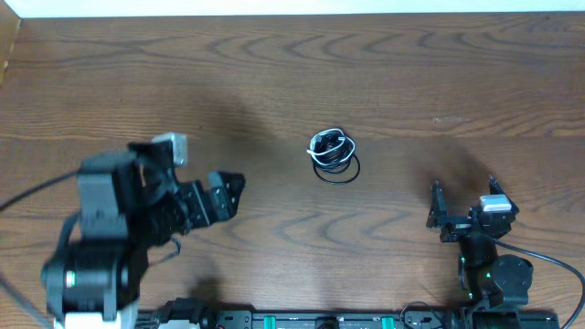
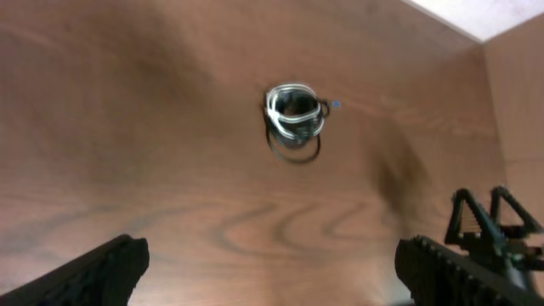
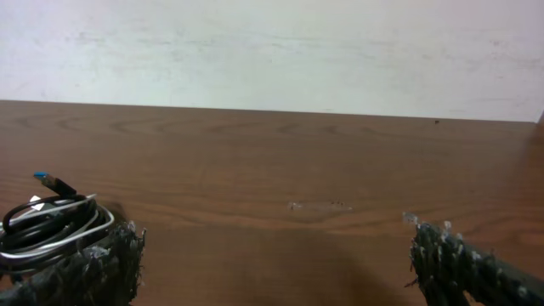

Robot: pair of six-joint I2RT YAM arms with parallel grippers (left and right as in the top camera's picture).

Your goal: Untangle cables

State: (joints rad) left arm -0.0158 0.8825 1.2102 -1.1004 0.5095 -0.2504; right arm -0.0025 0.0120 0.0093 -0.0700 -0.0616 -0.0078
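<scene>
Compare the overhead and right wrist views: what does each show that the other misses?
Only overhead: the left gripper, open, well clear of the bundle, and the bundle's round outline from above. Only right wrist: a blue-tipped plug sticking up out of the bundle, seen from the side. Both: the coiled black-and-white bundle, the wooden table, and the open right gripper.

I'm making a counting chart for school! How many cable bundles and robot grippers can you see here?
cable bundle: 1
grippers: 2 (left gripper, right gripper)
Total: 3
</scene>
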